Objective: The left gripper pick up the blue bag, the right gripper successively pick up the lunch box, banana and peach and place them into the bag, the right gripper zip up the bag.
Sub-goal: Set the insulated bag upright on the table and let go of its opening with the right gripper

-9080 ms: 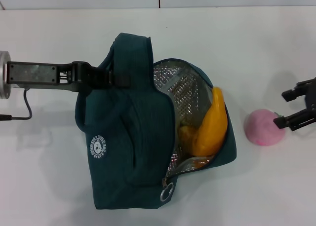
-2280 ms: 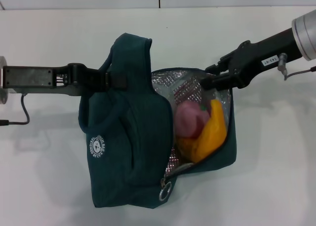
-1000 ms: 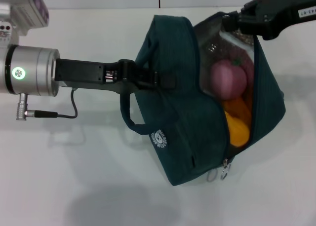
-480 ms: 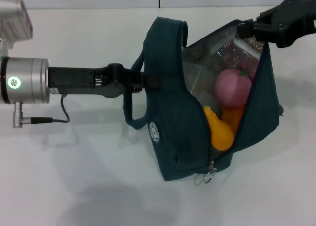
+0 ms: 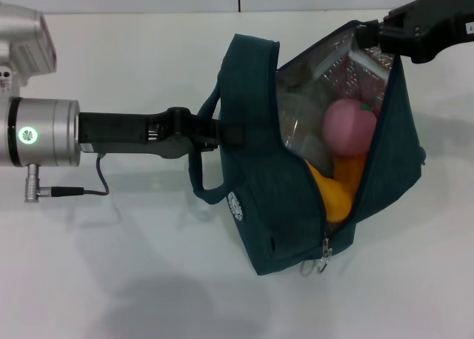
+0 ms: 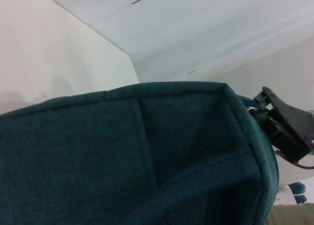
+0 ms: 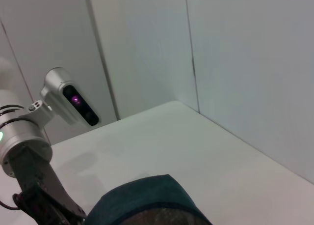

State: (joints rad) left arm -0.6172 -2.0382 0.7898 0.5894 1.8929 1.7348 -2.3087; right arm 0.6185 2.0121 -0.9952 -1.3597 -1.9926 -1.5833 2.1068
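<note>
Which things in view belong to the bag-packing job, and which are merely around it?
Job: blue bag, peach, banana, lunch box, left gripper holding the bag, right gripper at its top edge.

Around: white table, grey cable.

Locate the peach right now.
Head view: the peach sits inside the open blue bag, just above the banana, below the right gripper.

A broad white table fills the head view, evenly lit, with soft grey shadows on it. Behind its far edge stands a pale panelled wall (a thin dark vertical seam runs between panels). The wrist views show the same white surfaces.
</note>
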